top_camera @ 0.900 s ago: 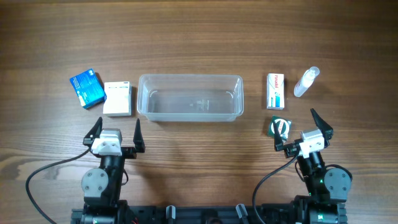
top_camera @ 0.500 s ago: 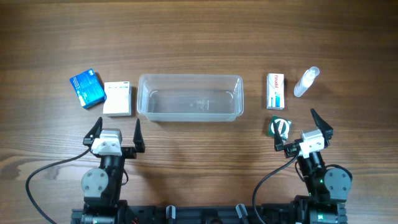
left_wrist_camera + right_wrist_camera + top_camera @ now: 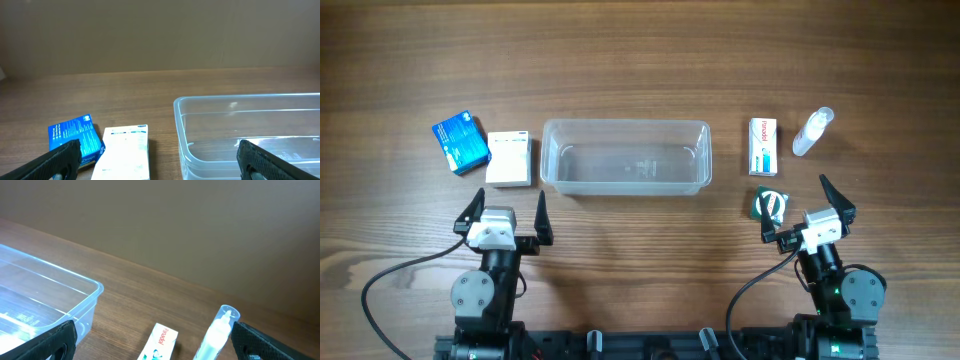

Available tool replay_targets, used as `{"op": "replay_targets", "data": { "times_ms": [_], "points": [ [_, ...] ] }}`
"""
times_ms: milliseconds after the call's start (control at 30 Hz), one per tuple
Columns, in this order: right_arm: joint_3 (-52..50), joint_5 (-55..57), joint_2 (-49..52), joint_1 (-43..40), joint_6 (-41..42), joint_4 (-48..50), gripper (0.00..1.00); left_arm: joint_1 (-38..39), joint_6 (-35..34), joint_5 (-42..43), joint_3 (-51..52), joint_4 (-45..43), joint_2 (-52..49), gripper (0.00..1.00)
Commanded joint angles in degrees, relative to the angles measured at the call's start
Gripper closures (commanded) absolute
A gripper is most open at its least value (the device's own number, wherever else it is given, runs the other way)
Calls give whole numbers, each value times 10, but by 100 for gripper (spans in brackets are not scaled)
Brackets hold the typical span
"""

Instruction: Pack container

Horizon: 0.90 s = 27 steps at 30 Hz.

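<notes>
The container (image 3: pixel 625 157) is lying mouth-up, long axis running left-right; left claw (image 3: pixel 508 202) and right claw (image 3: pixel 798 208) are gaping wide, empty.

Lab-like wooden table (image 3: pixel 640 60), plain wall (image 3: pixel 160 35)

You have no change to log: neither the left end effector (image 3: pixel 507 202) nor the right end effector (image 3: pixel 796 206) moves, and nothing on the counter (image 3: pixel 640 60) shifts.

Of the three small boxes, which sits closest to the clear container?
The plain white box just left of the container, nearly against its wall. The blue box lies beyond it, and the red-lettered box on the right stands clearly apart.
</notes>
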State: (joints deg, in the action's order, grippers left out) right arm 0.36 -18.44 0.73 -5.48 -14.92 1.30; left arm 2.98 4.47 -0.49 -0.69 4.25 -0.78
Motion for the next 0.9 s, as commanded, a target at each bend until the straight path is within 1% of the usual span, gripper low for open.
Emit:
{"op": "replay_targets", "data": {
  "times_ms": [0,633,700,767,867],
  "points": [
    [0,-10,-3,-2,-5,3,0,-4,11,7,3,0,4,0],
    [0,-10,-3,-2,-5,3,0,-4,11,7,3,-1,4,0],
    [0,-10,-3,-2,-5,3,0,-3,11,35,3,-11,4,0],
    [0,-10,-3,-2,-5,3,0,-3,11,87,3,-9,4,0],
    [0,-10,-3,-2,-6,3,0,-3,11,92,3,-9,4,0]
  ]
}}
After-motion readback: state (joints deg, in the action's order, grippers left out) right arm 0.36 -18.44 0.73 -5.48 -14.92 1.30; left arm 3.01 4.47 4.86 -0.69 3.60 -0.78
